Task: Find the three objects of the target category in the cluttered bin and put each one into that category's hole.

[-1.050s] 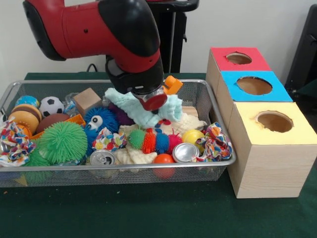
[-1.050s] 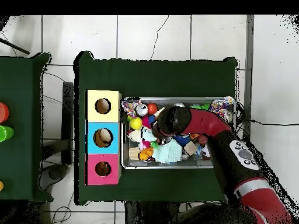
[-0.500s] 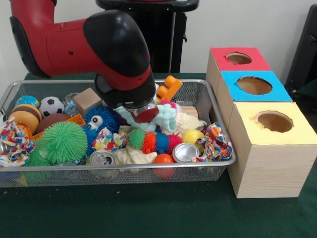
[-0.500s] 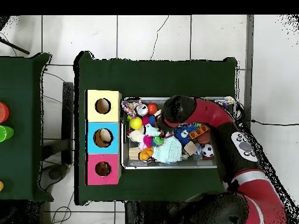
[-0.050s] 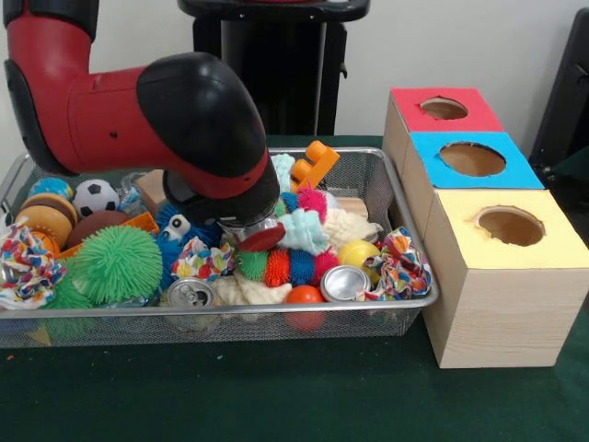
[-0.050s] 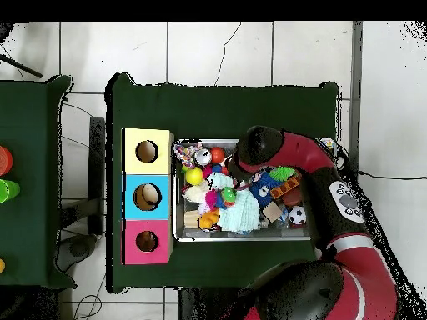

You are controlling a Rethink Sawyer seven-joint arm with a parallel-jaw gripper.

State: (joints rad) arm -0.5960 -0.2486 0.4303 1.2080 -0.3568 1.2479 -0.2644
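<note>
While arm hovers over bin (image 5: 405, 198):
Gripper (image 5: 260, 239): state cannot be told.
Holes: blue hole (image 6: 148, 197) maybe occupied; progress unclear.

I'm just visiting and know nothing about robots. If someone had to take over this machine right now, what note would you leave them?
Gripper: hidden under the arm, whose wrist sits low over the middle of the bin. I cannot tell whether it is open or closed, or whether it is holding anything.
Things: the bin is full of clutter, including a pale teal cloth, a green spiky ball and a soccer ball.
Holes: the red hole, blue hole and yellow hole stand beside the bin. What is inside them is not visible.
Done: nothing that can be confirmed.
Left: find the three target objects and drop each into its hole.
</note>
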